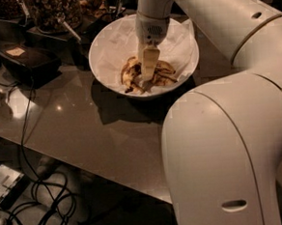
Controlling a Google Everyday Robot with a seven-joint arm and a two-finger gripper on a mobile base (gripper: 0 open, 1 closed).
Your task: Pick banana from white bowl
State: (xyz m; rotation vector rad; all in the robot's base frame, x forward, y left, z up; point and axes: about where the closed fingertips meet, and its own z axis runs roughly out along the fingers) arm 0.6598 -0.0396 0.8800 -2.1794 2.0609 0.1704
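The white bowl (107,39) stands on the dark counter, lined with crumpled white paper. Overripe brown-blotched bananas lie in its bottom; the banana (126,73) curves along the left of the pile. My gripper (147,74) reaches straight down from the white arm into the bowl, its cream finger (148,60) among the bananas, touching the pile. The finger covers the middle of the bunch.
Glass jars of snacks (51,9) stand behind the bowl at the back left. A black box (28,62) sits on the counter (84,133) to the left. Cables (45,198) lie on the floor below the counter's front edge. My large white arm body (231,151) fills the right foreground.
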